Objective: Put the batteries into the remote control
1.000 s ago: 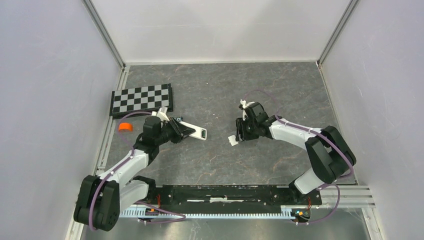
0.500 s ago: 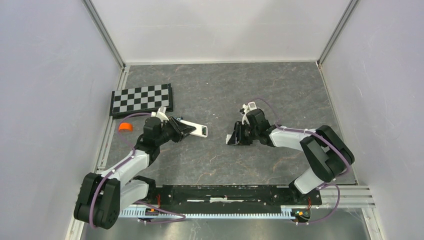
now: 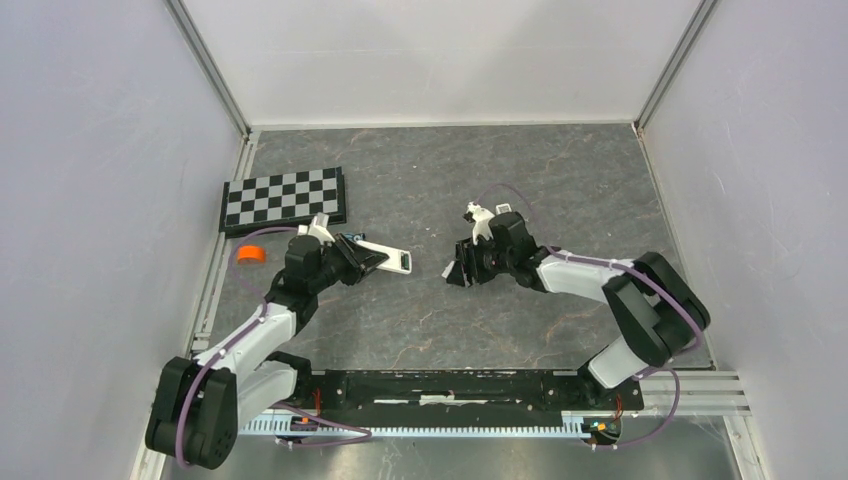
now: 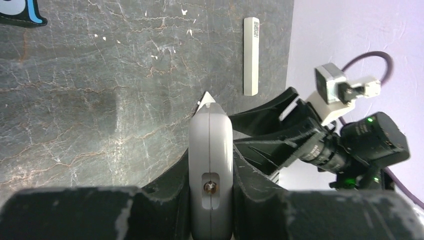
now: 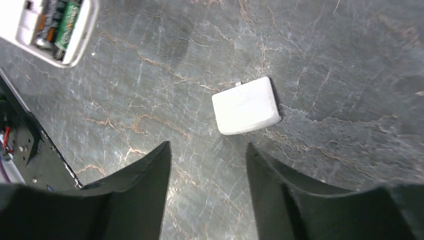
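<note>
My left gripper (image 4: 210, 152) is shut on the white remote control (image 4: 210, 145), holding it edge-on above the table; in the top view the remote (image 3: 392, 262) points right. In the right wrist view its open compartment (image 5: 47, 27) shows the batteries (image 5: 66, 22), one green and one dark, lying inside. A small white battery cover (image 5: 246, 106) lies flat on the table just beyond my right gripper (image 5: 207, 152), which is open with nothing between its fingers. From above, the right gripper (image 3: 458, 268) hangs low, a short way right of the remote's tip.
A checkerboard plate (image 3: 284, 198) lies at the back left, an orange tape roll (image 3: 250, 254) beside my left arm. A white coded strip (image 4: 251, 55) lies mid-table, behind my right gripper. White walls enclose the dark stone table (image 3: 420, 170) on three sides.
My right gripper has moved left towards the remote; its jaws narrowed briefly, then widened again. The left gripper and remote have barely moved.
</note>
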Robot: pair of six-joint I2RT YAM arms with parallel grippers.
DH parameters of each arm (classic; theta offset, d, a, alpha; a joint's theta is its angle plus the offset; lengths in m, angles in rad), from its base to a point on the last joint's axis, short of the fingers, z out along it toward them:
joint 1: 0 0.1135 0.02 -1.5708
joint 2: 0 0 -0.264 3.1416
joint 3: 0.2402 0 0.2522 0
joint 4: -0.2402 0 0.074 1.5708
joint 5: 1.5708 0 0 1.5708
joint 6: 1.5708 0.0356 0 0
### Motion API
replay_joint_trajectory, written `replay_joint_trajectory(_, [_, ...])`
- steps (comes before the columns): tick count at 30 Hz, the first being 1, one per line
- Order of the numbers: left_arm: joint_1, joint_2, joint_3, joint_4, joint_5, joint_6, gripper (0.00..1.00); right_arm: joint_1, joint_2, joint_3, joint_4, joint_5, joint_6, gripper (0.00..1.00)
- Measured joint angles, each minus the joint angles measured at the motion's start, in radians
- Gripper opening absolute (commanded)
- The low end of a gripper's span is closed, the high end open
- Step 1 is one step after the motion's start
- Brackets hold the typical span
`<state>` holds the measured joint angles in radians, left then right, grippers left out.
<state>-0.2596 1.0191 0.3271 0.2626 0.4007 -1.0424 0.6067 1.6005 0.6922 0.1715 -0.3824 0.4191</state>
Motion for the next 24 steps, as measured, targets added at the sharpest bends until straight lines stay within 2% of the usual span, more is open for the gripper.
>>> replay_joint_trajectory(1, [0.000,-0.005,0.000,-0.004,-0.003,0.003,0.02,0.000,-0.031,0.002,-0.031,0.002,-0.035,0.72])
replay_joint_trajectory(2, [0.000,-0.010,0.001,-0.008,-0.006,0.007,0.02,0.000,-0.053,0.008,-0.055,0.006,-0.062,0.83])
replay_joint_trajectory(4, [0.000,-0.020,0.003,-0.019,-0.008,0.015,0.02,0.001,-0.087,0.033,-0.106,0.029,-0.118,0.97])
replay_joint_trajectory(5, [0.000,-0.023,0.005,-0.027,-0.008,0.018,0.02,0.001,-0.093,0.055,-0.133,0.048,-0.148,0.98])
replay_joint_trajectory(10, [0.000,-0.024,0.017,-0.050,-0.010,0.034,0.02,0.015,-0.059,0.171,-0.247,0.164,-0.294,0.98])
replay_joint_trajectory(15, [0.000,-0.023,0.026,-0.055,-0.010,0.046,0.02,0.078,0.040,0.271,-0.359,0.251,-0.437,0.91])
replay_joint_trajectory(20, [0.000,-0.018,0.037,-0.062,-0.009,0.058,0.02,0.128,0.123,0.342,-0.447,0.272,-0.532,0.86])
replay_joint_trajectory(24, [0.000,-0.009,0.046,-0.071,-0.007,0.064,0.02,0.136,0.151,0.351,-0.471,0.283,-0.548,0.82])
